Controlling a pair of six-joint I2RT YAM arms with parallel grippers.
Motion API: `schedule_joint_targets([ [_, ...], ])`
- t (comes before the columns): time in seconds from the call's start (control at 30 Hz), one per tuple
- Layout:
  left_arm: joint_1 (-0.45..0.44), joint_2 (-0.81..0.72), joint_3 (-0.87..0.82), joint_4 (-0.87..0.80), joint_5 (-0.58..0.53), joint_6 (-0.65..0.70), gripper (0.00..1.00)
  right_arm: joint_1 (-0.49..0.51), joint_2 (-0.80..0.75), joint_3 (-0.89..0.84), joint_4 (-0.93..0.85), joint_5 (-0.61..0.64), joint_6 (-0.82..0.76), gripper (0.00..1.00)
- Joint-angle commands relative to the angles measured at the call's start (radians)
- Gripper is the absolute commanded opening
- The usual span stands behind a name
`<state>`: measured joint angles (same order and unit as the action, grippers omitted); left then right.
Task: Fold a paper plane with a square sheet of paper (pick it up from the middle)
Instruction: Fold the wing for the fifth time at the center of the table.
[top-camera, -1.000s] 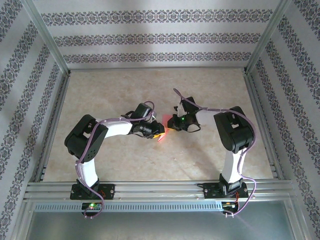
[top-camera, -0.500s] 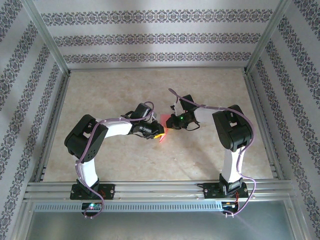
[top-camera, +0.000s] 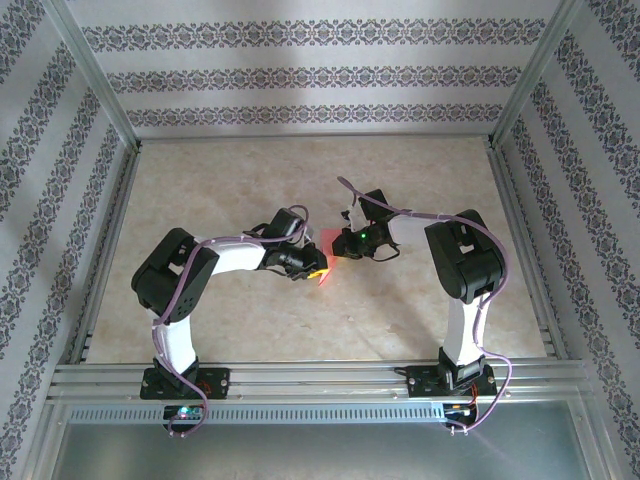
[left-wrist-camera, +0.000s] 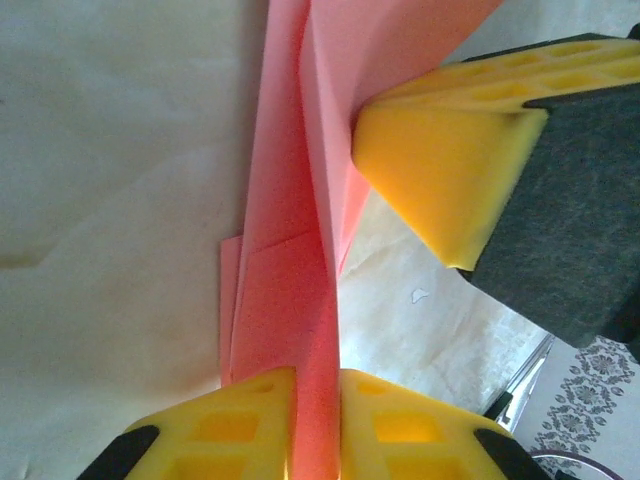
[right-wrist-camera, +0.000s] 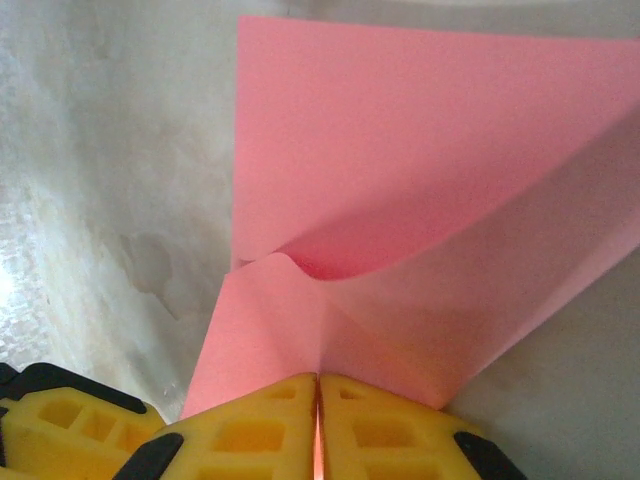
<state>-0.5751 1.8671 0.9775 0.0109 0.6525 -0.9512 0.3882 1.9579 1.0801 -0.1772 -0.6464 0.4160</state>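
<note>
The thin, matte salmon-pink sheet of paper (right-wrist-camera: 400, 150), already creased into layered flaps, sits between the two arms over the middle of the marbled beige table (top-camera: 420, 180); whether its lower edge touches the surface I cannot tell. It looks feather-light and floppy, stiff only along its folds, and it bellies into a soft curve where nothing supports it; I judge it easy to tear or crumple if the arms pull apart or twist against each other, and likely to slide out of a grip on a single layer. The yellow-padded left gripper (left-wrist-camera: 315, 425) has its jaws closing on a standing ridge of the paper; the matching right gripper (right-wrist-camera: 318, 420) pinches a corner with its pads pressed together. The safest hold seems to be across a doubled crease, not the loose flaps.
</note>
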Motion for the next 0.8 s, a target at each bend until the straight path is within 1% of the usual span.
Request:
schedule_joint_targets([
  [0.0, -0.011, 0.027, 0.002, -0.029, -0.016, -0.003, 0.16, -0.007, 0.029, -0.007, -0.05, 0.05, 0.01, 0.12],
  [0.23, -0.02, 0.043, 0.0, -0.032, -0.025, -0.008, 0.14, -0.014, 0.031, -0.011, -0.05, 0.053, 0.036, 0.12],
  [0.4, -0.02, 0.028, -0.001, -0.04, -0.03, -0.007, 0.13, -0.016, 0.032, -0.009, -0.051, 0.054, 0.048, 0.12],
  [0.47, -0.02, 0.004, -0.001, -0.042, -0.03, -0.01, 0.15, -0.015, 0.033, -0.009, -0.051, 0.054, 0.05, 0.12],
  [0.53, -0.02, -0.024, -0.002, -0.053, -0.034, -0.01, 0.21, -0.016, 0.035, -0.008, -0.056, 0.054, 0.051, 0.12],
  [0.6, -0.02, -0.047, -0.014, -0.062, -0.038, -0.009, 0.23, -0.015, 0.036, -0.005, -0.06, 0.056, 0.05, 0.11],
  [0.77, -0.02, -0.059, -0.044, -0.04, -0.026, -0.027, 0.23, -0.015, 0.038, -0.004, -0.07, 0.062, 0.044, 0.11],
])
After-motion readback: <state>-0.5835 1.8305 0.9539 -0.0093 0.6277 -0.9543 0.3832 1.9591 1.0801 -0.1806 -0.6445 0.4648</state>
